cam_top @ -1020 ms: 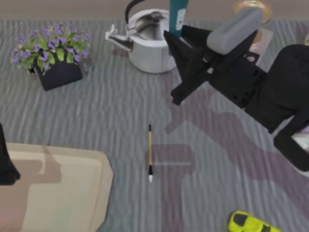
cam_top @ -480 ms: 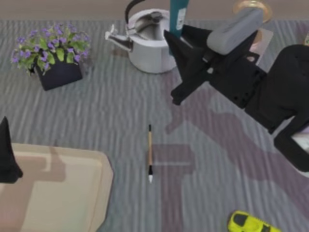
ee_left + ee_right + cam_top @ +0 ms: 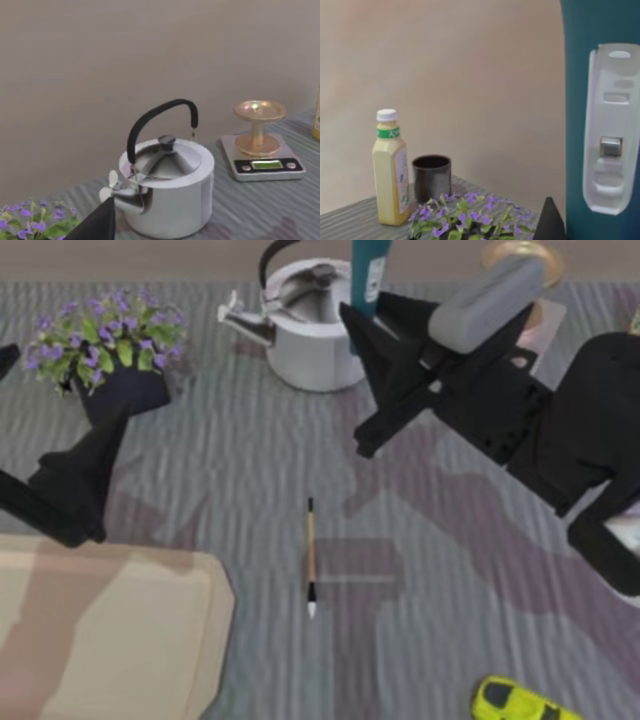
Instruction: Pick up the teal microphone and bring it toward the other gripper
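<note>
Grey table (image 3: pixel 220 470): kettle (image 3: pixel 305 330), flowerpot (image 3: pixel 110 360), paintbrush (image 3: pixel 311 555), yellow car (image 3: pixel 520 702)

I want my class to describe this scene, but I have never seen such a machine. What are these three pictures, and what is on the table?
These show two robot arms at a table, in a computer rendering. The top view looks down from above; the other two come from cameras on each arm's wrist.

The right hand holds the teal microphone at the far edge, close to the kettle. The right wrist view shows the microphone's handle with its white panel up close. The left hand reaches in from the table's left side, near the flower pot; I cannot tell whether it is open.

Also on the table: a thin paintbrush, a yellow toy car, a beige tray and a scale. The right wrist view adds a bottle and a dark cup.
</note>
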### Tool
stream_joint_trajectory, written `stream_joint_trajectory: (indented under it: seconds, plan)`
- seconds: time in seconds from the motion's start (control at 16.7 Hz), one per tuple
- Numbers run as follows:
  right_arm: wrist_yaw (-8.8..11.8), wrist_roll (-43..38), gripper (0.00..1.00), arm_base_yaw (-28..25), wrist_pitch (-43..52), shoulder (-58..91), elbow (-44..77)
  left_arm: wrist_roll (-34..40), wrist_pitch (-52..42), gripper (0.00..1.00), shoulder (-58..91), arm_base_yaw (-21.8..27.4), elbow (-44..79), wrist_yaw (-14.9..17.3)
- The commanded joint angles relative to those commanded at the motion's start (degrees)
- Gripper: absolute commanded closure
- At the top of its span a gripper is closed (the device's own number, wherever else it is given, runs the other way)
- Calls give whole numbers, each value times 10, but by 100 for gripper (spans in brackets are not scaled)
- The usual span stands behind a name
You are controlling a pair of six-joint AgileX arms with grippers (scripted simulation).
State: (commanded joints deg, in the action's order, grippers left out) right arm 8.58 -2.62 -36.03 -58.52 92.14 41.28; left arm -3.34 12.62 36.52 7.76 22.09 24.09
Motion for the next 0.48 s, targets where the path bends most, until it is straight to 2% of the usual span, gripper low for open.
stream_joint_trajectory:
  seconds: [0.24, 0.48]
  plan:
    - [0, 0, 100, 0, 0, 0, 0, -14, 57, 0, 174, 37, 102, 114]
    - [0, 0, 100, 0, 0, 0, 0, -26, 105, 0, 306, 65, 184, 201]
